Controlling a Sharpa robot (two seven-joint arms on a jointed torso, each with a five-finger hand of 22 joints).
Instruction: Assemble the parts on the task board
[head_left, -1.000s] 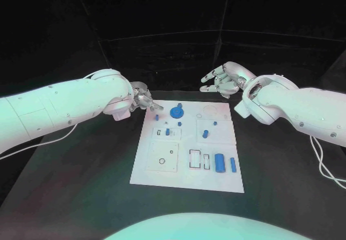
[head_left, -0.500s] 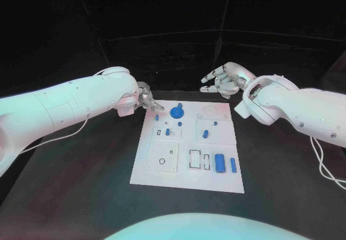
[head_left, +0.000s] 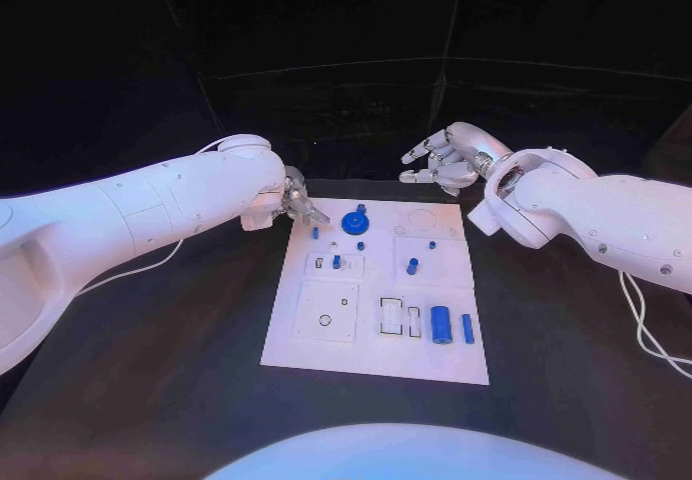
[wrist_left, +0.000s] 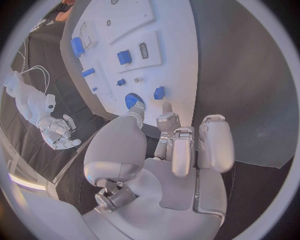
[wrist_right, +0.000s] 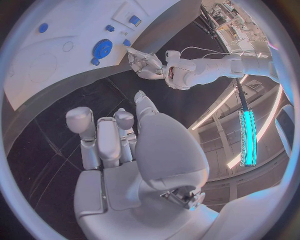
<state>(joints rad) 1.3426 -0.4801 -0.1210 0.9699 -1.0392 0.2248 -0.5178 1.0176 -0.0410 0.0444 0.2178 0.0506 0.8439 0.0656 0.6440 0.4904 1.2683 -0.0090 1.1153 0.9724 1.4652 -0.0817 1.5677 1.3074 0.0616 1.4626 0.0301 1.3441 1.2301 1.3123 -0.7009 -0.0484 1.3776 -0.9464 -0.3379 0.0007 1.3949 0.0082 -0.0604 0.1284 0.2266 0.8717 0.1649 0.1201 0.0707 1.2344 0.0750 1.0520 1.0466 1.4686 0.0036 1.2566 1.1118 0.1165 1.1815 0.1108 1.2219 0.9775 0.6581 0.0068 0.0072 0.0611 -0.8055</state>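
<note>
Beside task board (head_left: 378, 360), left robot hand (head_left: 299, 203) empty

The left arm reaches in across the desk, its robot hand (head_left: 293, 201) low at the far left corner of the white board, fingers (wrist_left: 173, 145) curled in together, nothing between them. The right arm bends in from the other side, and its robot hand (head_left: 450, 158) hangs raised beyond the board's far edge, fingers (wrist_right: 100, 137) loosely bent and apart, holding nothing.
</note>
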